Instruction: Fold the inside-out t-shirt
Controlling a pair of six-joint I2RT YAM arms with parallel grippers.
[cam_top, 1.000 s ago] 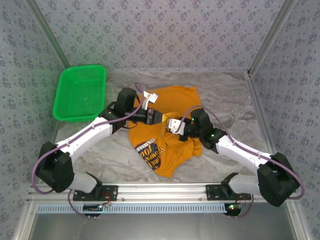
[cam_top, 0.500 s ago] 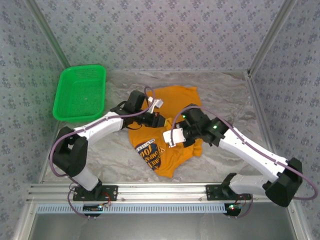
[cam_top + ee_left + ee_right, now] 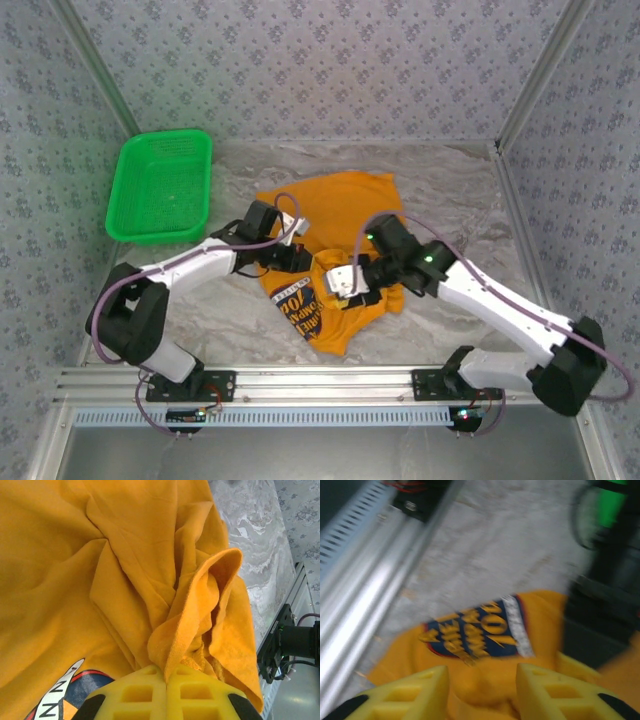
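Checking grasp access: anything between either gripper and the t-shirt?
Nothing visible: left gripper is shut on a fold of the t-shirt; right gripper is open, directly over the cloth; green basket sits well aside.

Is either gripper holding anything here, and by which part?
The left gripper pinches a bunched fold of the t-shirt. The right gripper has its jaws apart above the cloth, apparently gripping nothing.

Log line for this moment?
left gripper: shut on orange-yellow cloth t-shirt | right gripper: open over t-shirt | t-shirt: crumpled, unfolded
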